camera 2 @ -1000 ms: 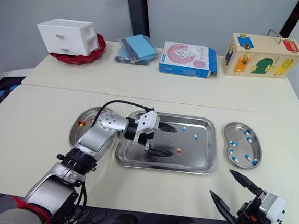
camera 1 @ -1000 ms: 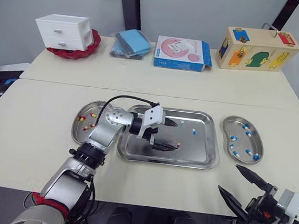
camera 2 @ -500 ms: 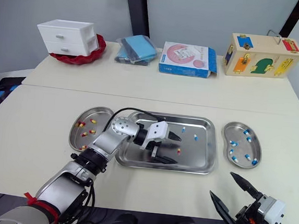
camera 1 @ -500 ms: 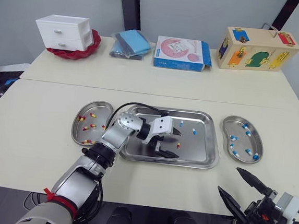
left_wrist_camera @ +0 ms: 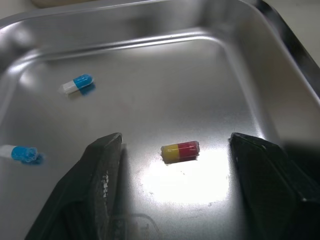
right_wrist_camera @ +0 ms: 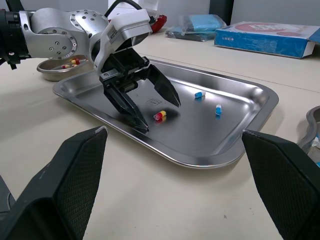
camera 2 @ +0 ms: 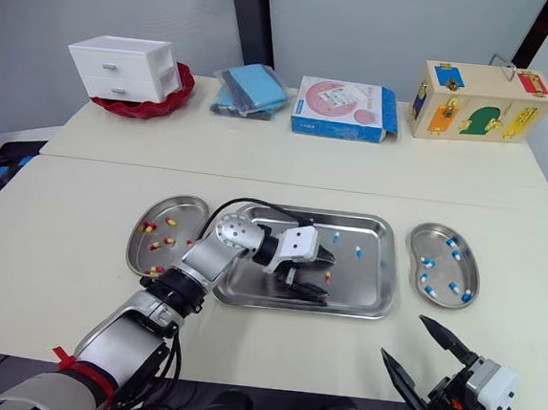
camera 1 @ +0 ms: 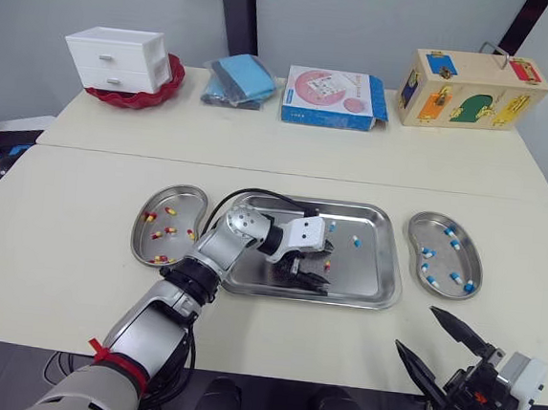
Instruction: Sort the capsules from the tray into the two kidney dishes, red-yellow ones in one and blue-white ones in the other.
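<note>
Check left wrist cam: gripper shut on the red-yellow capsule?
No: the left gripper is open, the red-yellow capsule lying untouched on the tray between its fingers.

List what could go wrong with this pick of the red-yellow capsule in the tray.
1. The red-yellow capsule lies loose on the smooth tray between the fingers of the open left hand. As they close, it could roll or pop out.
2. The tips sit close to the tray floor, so they might scrape or shove the tray.
3. A flicked capsule could end up among the blue-white capsules nearby.
</note>
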